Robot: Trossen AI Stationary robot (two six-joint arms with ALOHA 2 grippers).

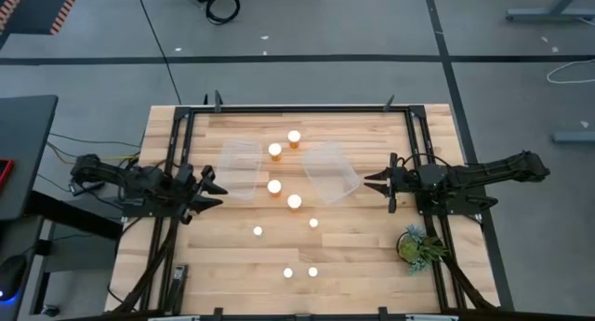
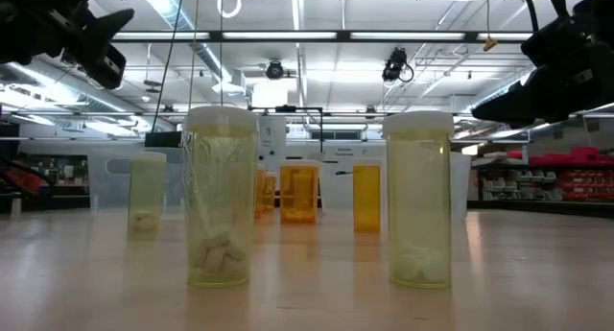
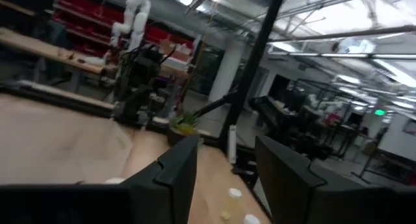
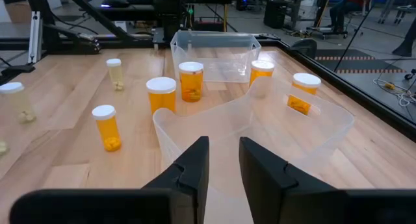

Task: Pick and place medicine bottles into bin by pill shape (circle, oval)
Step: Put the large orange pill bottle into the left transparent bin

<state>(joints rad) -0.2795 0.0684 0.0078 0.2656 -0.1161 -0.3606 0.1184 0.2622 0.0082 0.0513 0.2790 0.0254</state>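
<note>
Several white-capped medicine bottles [image 1: 295, 201] stand scattered over the middle of the wooden table, some orange [image 4: 107, 128], some pale [image 2: 221, 197]. Two clear bins lie among them, one on the left [image 1: 240, 168] and one on the right [image 1: 331, 172]. My left gripper [image 1: 216, 193] hovers just left of the left bin, open with nothing between its fingers [image 3: 175, 175]. Just right of the right bin is my right gripper [image 1: 376, 180], slightly open and empty, pointing at that bin's near wall [image 4: 260, 120]. No bottle shows inside either bin.
A small green plant [image 1: 418, 245] stands near the right arm's base at the front right. A black frame [image 1: 297, 108] borders the work area. Two pale bottles [image 2: 419, 201] stand closest to the table's front edge.
</note>
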